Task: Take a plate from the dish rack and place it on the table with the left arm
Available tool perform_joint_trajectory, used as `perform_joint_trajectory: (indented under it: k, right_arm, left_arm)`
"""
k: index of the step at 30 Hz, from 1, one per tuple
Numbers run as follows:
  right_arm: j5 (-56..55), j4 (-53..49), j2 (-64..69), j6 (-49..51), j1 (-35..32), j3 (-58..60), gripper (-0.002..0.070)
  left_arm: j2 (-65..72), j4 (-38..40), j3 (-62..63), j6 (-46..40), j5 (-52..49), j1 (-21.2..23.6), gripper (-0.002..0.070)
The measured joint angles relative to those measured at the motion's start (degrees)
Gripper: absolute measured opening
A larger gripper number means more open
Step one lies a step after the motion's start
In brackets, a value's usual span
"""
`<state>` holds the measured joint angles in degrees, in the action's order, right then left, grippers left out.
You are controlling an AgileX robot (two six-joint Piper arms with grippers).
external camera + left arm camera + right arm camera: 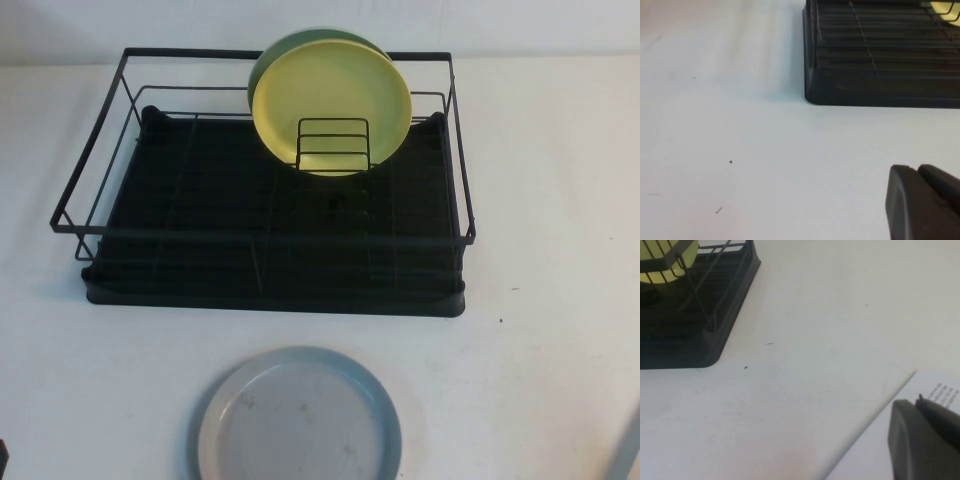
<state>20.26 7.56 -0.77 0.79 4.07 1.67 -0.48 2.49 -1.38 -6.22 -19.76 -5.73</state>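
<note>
Plate laid flat on the table at lower centre of the high view, dish rack behind it, yellow plate and green plate held upright in its holder, left gripper and right gripper seen only partly at wrist-view corners, over the table.

Pale blue-grey plate, yellow plate, green plate, black dish rack

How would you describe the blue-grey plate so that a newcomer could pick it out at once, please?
Find the black wire dish rack on the white table; the plate lies flat on the table just in front of it. Unlike the yellow plate and green plate standing upright in the rack, it is pale blue-grey.
</note>
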Motion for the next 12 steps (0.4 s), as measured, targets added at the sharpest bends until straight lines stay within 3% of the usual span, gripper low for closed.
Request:
perform_joint_trajectory:
  k: [12]
  right_arm:
    - [0.0,0.0,0.0,0.0,0.0,0.0,-0.002]
  left_arm:
    - [0.0,0.22,0.0,-0.26,-0.02,0.09,-0.0003]
